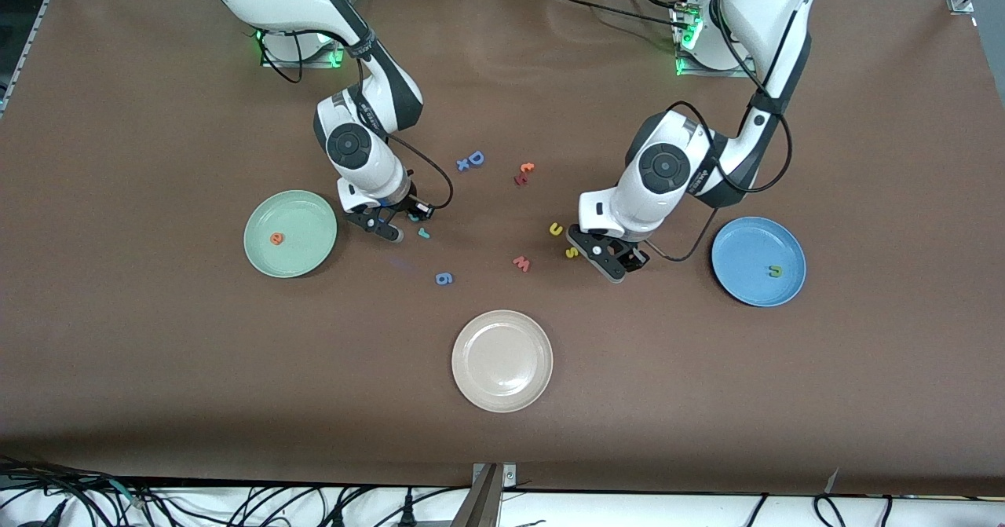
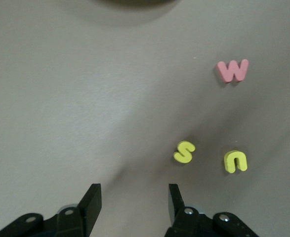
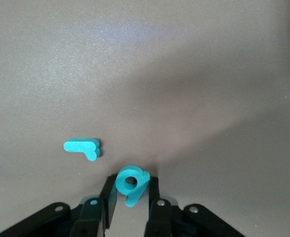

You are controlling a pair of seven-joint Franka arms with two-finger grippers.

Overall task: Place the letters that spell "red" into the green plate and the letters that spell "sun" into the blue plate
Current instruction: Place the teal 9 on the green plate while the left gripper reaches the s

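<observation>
My right gripper (image 1: 399,227) is shut on the teal "d" (image 3: 131,183), low over the table beside the green plate (image 1: 259,256). The small teal "r" (image 1: 424,233) lies flat next to it, seen too in the right wrist view as the "r" (image 3: 83,147). An orange "e" (image 1: 276,238) lies in the green plate. My left gripper (image 2: 135,195) is open with nothing between its fingers, just short of the yellow "s" (image 2: 184,152) and yellow "u" (image 2: 235,161). The blue plate (image 1: 746,287) holds a green "n" (image 1: 775,271).
A cream-white plate (image 1: 463,378) sits nearest the front camera. Loose letters lie mid-table: a salmon "w" (image 1: 521,263), a blue "g" (image 1: 444,278), a blue "D" (image 1: 475,158) and an orange and red pair (image 1: 524,172).
</observation>
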